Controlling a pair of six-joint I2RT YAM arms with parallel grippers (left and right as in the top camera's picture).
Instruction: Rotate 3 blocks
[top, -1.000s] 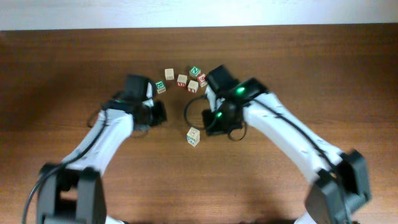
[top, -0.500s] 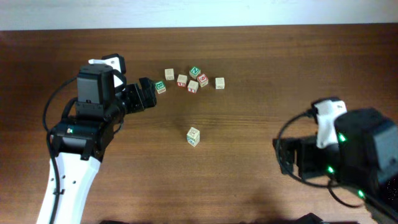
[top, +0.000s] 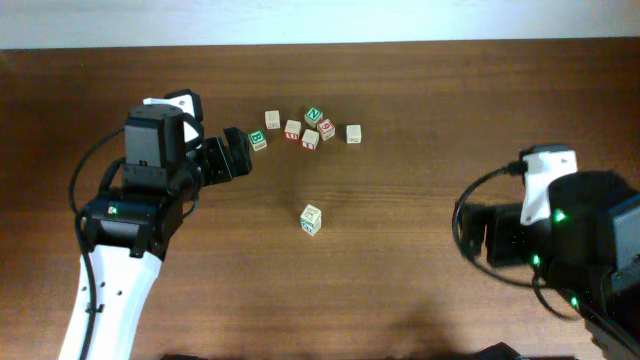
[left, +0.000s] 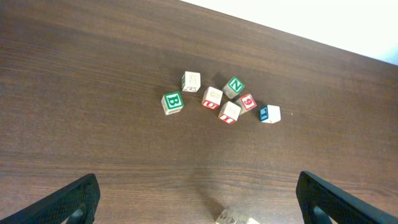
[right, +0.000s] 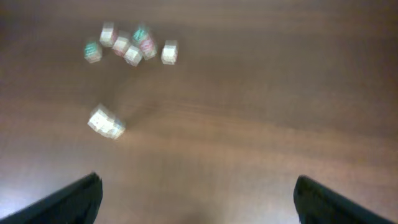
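Both pincers stand wide and hold nothing. The left pincer hangs over the tabletop, facing the cluster. Ahead of it, a little right in its own view, the cube with orange-red marks sits packed among neighbours. The blue-faced cube lies just beside them at the far right end. The lone cube, faintly green-yellow, lies well apart from the cluster, at the bottom edge of this pincer's view. The right pincer is well apart from every cube; they show blurred, ahead and to its left. The left arm looks nearer to all three. Cubes have no long axis, so squaring the fingers to two opposite faces probably matters most.
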